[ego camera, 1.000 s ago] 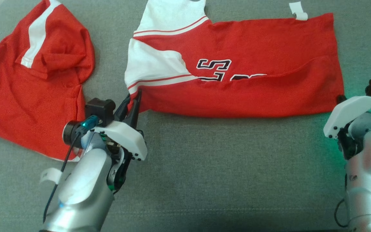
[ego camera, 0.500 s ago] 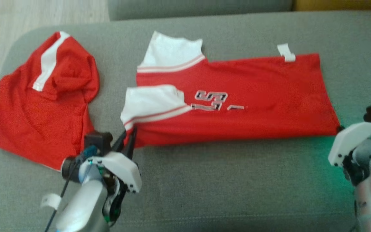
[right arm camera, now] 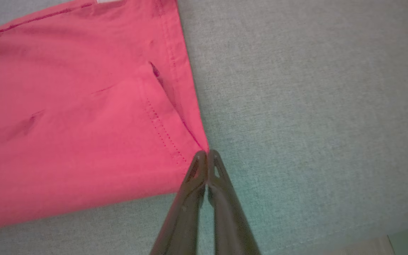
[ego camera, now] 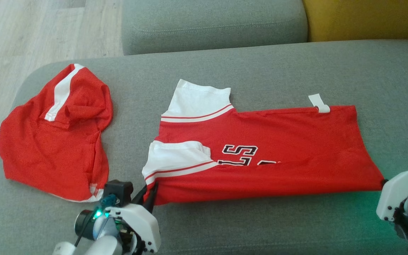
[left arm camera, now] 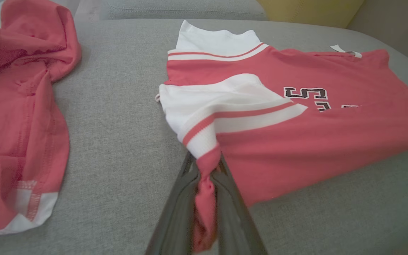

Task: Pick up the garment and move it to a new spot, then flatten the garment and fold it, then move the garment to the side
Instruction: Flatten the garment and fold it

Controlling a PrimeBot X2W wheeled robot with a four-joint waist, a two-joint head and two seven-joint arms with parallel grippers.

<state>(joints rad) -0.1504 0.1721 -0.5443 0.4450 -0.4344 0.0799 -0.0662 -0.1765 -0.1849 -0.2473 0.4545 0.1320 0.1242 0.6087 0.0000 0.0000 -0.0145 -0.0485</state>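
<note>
In the head view the jersey (ego camera: 278, 141) lies folded lengthwise on the grey sofa seat (ego camera: 260, 226), the left gripper (ego camera: 150, 191) and right gripper (ego camera: 384, 183) at its two near corners, likely to keep it taut for moving. The left wrist view shows fingers (left arm camera: 181, 212) nearly shut, pinching a bunched red corner. In the right wrist view the fingers (right arm camera: 186, 205) are fully closed on the hem corner's tip.

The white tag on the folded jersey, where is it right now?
In the head view the white tag sticks out from the far edge of the jersey, near its right corner, lying on the grey sofa cushion.
</note>
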